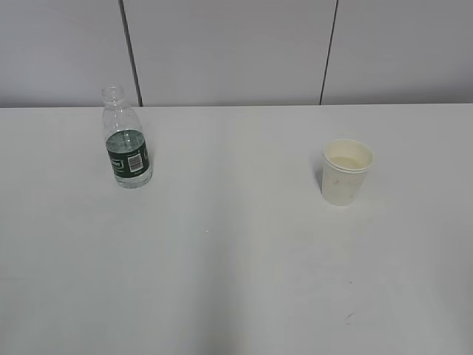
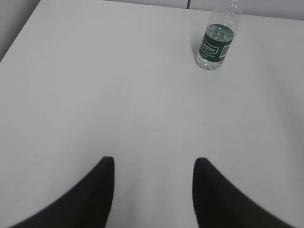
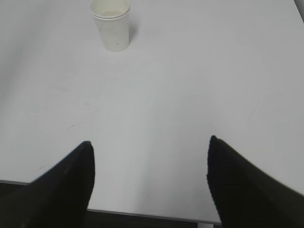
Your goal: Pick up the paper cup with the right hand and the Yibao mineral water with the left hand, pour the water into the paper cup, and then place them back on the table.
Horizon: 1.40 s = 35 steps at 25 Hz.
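Paper cup (image 3: 110,24) upright — well ahead of open right tool (image 3: 149,159).

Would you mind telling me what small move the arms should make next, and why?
Probably both arms should stay still, since the water is already poured, the right hand's jaws stand open and the cup sits upright, well ahead and apart from it. The left hand is only half open and far from the Yibao mineral water, which stands back on the table.

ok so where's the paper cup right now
The paper cup stands upright on the table, right side of the exterior view, well apart from the bottle at left.
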Each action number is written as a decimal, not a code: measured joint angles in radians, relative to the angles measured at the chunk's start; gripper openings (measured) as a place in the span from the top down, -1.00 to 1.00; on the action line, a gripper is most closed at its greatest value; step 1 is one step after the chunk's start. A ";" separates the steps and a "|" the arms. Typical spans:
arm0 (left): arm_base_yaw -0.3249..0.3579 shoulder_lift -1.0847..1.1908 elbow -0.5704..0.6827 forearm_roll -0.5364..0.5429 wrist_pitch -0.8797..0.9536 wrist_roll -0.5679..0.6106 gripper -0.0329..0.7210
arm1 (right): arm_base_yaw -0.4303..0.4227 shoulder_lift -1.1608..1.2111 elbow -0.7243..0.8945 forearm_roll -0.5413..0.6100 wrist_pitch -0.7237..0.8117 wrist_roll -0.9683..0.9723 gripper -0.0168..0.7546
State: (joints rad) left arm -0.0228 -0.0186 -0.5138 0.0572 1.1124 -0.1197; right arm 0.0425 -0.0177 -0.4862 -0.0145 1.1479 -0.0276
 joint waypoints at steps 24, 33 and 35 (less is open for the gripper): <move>0.000 0.000 0.000 0.002 0.000 0.000 0.00 | 0.000 0.000 0.000 0.000 -0.002 0.000 -0.54; 0.000 0.000 0.000 0.002 0.000 0.000 0.00 | 0.000 0.000 0.000 0.000 -0.002 0.000 -0.54; 0.000 0.000 0.000 0.002 0.000 0.000 0.00 | 0.000 0.000 0.000 0.000 -0.002 0.000 -0.54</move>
State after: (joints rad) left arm -0.0228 -0.0186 -0.5138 0.0590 1.1124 -0.1197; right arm 0.0425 -0.0177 -0.4862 -0.0145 1.1463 -0.0276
